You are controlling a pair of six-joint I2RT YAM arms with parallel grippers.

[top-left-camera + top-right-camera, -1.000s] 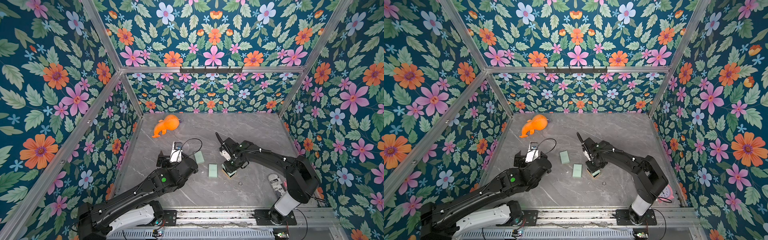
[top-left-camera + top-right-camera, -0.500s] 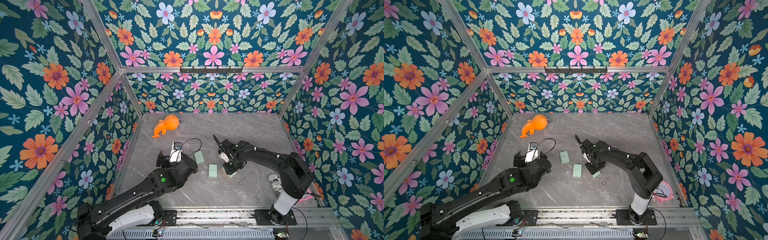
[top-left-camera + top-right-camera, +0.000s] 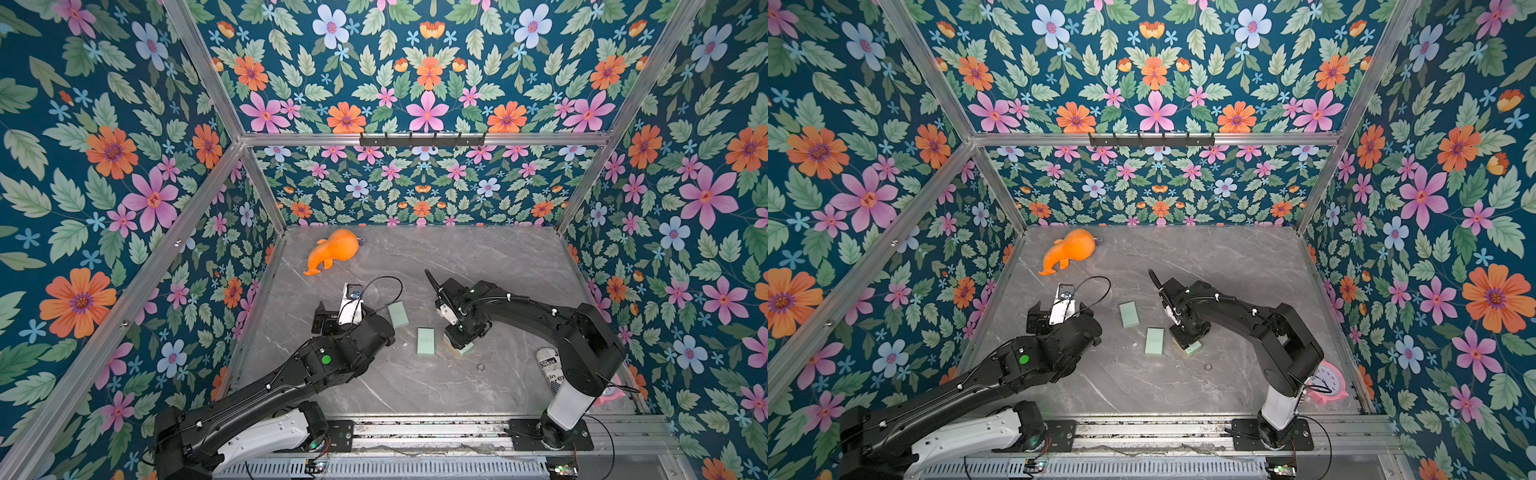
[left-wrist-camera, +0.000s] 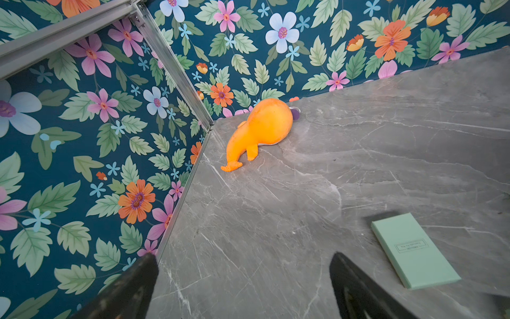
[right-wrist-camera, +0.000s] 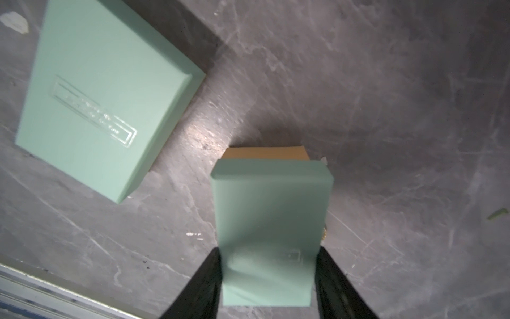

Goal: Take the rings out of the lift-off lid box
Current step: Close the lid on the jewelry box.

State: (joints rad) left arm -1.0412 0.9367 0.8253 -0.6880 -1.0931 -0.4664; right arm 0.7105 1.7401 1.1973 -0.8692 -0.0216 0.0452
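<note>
In both top views the right gripper (image 3: 458, 340) points straight down onto a mint-green box (image 3: 464, 351) near the middle of the grey table (image 3: 498, 257). One ring (image 3: 481, 367) lies on the table near that box, on the side toward the robot's base, and the left gripper (image 3: 327, 321) hangs well apart. The left wrist view shows that gripper's jaws spread wide above the table, a flat mint-green piece (image 4: 414, 251) lying off to one side. In the right wrist view the black fingers (image 5: 204, 287) press against both long sides of the box, clamped on it, with tan card (image 5: 265, 153) showing past its far end and a second mint-green piece (image 5: 102, 94) close by, apart from it.
</note>
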